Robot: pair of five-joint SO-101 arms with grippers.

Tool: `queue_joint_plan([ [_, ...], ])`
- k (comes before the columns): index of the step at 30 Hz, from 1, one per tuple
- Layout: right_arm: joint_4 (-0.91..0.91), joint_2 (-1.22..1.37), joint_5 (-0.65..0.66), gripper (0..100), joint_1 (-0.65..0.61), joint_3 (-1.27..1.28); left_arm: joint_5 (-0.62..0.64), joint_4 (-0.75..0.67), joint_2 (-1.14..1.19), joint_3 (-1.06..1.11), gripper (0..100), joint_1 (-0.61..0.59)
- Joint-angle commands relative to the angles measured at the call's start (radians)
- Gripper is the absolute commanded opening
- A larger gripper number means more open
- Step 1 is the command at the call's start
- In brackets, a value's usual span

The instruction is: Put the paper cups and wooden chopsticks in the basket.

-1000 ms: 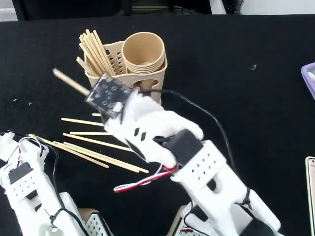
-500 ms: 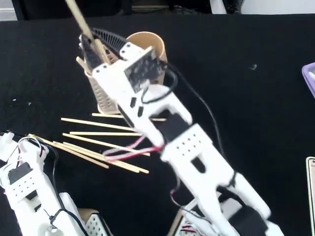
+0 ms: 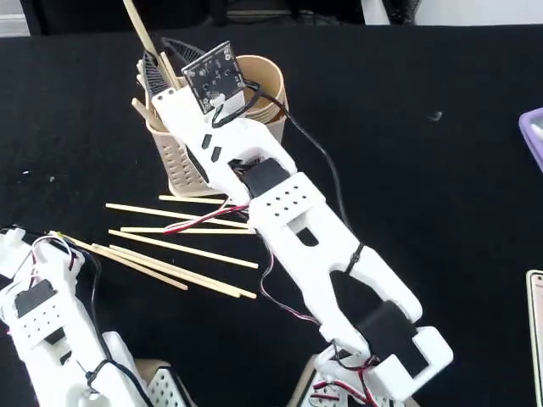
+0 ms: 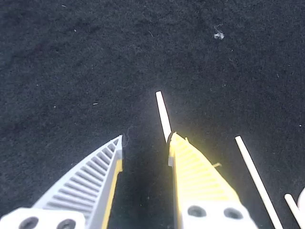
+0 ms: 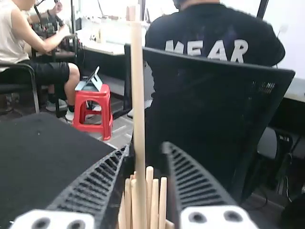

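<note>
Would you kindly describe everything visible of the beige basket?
The beige plastic basket stands upright on the black table. Its visible wall is slotted. It holds a stack of tan paper cups on one side and wooden chopsticks standing on end on the other. The right arm lies across its front, with the right gripper above the chopsticks.

Paper cups (image 3: 261, 78) stacked in basket (image 3: 181, 166), chopsticks (image 3: 142, 112) inside, loose chopsticks (image 3: 182, 248) scattered beside

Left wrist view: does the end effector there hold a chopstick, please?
No, the left end effector stands open and grips nothing.
</note>
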Motion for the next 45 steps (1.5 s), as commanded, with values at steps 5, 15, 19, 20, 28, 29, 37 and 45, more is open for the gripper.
queue_joint_plan([
  [5, 0.180, -0.174, 0.002, 8.7, 0.008, -0.051, 0.006, -0.018, -0.017, -0.010, 16, -0.004],
  [15, 0.979, -0.536, 0.005, 8.8, -0.084, 0.200, 0.006, -0.018, -0.017, -0.008, 16, -0.004],
  [19, 0.908, -0.496, 0.084, 9.0, -0.078, 0.450, 0.006, -0.018, -0.017, -0.008, 16, -0.004],
  [20, 0.873, -0.473, 0.114, 9.0, -0.078, 0.499, 0.006, -0.018, -0.017, -0.008, 16, -0.004],
  [28, 0.767, -0.186, 0.236, 22.9, -0.189, 0.530, 0.006, -0.018, -0.017, -0.008, 16, -0.004],
  [29, 0.767, -0.147, 0.242, 23.8, -0.212, 0.519, 0.006, -0.018, -0.017, -0.008, 16, -0.005],
  [37, 0.810, -0.033, 0.164, 20.9, -0.384, 0.472, 0.006, -0.018, -0.017, -0.008, 16, -0.005],
  [45, 0.802, -0.018, 0.189, 20.8, -0.388, 0.476, 0.006, -0.020, -0.017, -0.008, 16, -0.005],
])
